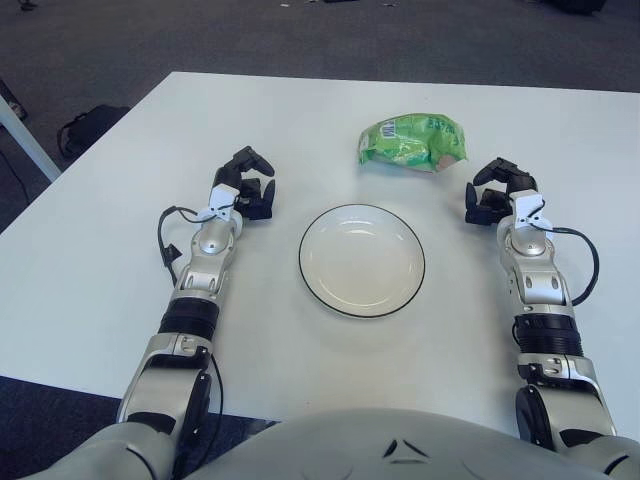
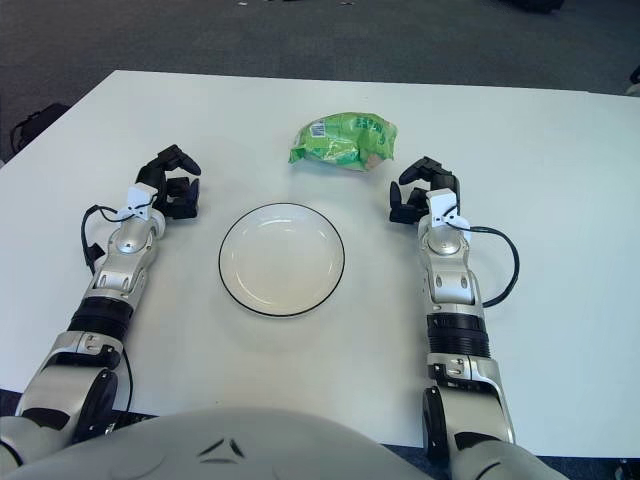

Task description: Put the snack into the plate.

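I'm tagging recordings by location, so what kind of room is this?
Probably an office or lab, not a kitchen: a plain white table on dark grey carpet, with only a plate and a green snack bag set out for the robot.

Bare table (image 1: 120, 250) around snack (image 1: 413, 143)

The snack (image 1: 414, 143), lying just ahead of and inward from the right hand (image 1: 496, 190), was a bright green bag with paler green patches, a small pinkish spot and a white label at its upper left corner. Between the two hands lay the plate (image 1: 361, 260), cream-white with a thin dark rim line, on a plain white table (image 1: 90, 270). Both the right hand and the left hand (image 1: 247, 184) were black-fingered, on silver-grey forearms with black cables, and the floor (image 1: 300, 35) beyond was dark grey
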Robot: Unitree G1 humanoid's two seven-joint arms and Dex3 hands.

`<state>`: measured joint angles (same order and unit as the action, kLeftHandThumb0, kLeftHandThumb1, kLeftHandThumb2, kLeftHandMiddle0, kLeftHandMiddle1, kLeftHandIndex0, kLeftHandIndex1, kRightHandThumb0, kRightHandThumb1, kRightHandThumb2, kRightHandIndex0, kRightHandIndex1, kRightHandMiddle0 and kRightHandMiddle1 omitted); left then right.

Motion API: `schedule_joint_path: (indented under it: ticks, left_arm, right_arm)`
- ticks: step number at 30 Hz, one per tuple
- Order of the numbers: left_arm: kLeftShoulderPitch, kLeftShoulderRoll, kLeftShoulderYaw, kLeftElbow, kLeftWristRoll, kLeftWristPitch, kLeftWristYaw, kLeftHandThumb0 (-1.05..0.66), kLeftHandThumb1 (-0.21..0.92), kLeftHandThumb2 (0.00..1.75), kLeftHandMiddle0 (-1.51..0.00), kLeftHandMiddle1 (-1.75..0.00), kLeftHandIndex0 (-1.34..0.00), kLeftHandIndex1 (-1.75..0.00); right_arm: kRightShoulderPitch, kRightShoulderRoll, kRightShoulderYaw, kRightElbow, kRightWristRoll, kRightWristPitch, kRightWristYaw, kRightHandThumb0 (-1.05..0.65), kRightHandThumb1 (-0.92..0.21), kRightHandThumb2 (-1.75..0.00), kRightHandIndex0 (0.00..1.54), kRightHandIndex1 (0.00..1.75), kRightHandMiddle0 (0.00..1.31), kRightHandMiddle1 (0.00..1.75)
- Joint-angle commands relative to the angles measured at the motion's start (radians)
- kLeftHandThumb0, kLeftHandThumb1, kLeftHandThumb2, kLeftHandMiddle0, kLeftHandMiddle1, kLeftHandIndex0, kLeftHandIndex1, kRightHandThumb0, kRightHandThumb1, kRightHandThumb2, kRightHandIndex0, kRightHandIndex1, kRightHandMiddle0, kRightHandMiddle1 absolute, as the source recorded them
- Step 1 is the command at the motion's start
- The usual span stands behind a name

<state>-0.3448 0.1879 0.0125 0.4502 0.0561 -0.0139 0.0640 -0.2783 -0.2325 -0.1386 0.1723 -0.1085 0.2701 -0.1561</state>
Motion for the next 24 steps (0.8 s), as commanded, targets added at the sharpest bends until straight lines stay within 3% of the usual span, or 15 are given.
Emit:
schedule_joint_path:
  ticks: [1, 9, 24]
  left_arm:
    - [0.063, -0.026, -0.004, 0.037, -0.001, 0.012, -0.013, -0.47, 0.34, 1.28, -1.31, -1.75, -0.59, -1.75]
    - [0.064, -0.024, -0.004, 0.033, 0.000, 0.018, -0.017, -0.47, 0.34, 1.28, -1.30, -1.75, -0.59, -1.75]
    - [0.065, -0.031, -0.005, 0.022, 0.013, 0.036, 0.009, -0.47, 0.35, 1.28, -1.31, -1.75, -0.59, -1.75]
  right_arm:
    - [0.058, 0.012, 0.015, 0.049, -0.003, 0.039, 0.022, -0.54, -0.18, -1.48, 1.29, 1.75, 0.73, 1.75]
    - [0.060, 0.015, 0.010, 0.050, 0.008, 0.029, 0.026, -0.54, -0.18, -1.48, 1.28, 1.75, 0.73, 1.75]
    - [0.073, 0.036, -0.014, 0.067, 0.070, -0.114, 0.064, -0.57, -0.12, -1.56, 1.30, 1.75, 0.78, 1.75]
